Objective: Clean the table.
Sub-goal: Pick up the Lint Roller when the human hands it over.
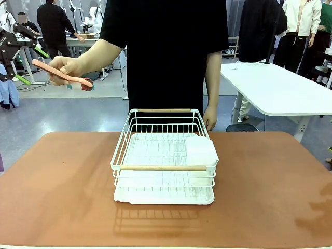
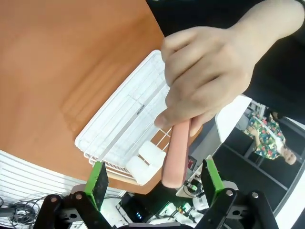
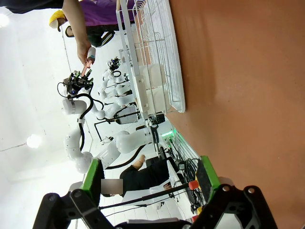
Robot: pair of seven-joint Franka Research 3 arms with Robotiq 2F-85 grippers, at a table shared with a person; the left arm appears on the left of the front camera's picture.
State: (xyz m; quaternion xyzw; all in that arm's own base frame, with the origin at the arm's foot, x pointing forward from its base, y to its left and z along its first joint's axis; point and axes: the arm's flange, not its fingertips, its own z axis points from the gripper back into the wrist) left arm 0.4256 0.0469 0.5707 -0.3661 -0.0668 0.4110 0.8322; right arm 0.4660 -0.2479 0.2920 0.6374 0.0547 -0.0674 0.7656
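The left gripper (image 2: pixel 155 174) gapes empty around the offered pink handle (image 2: pixel 177 152). A late close could let it fall past the table (image 1: pixel 62 197)'s far edge.

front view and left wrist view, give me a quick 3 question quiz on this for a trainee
1. True or false: the left gripper is shut on the pink-handled utensil.
2. Where does the white dish rack stand? A: on the reddish-brown table. B: on the white table. C: on the floor.
3. Fill in: the utensil is held up by the person's ____.

Key
1. False. Its jaws stand open, with the handle's end between them and not gripped.
2. A.
3. hand.
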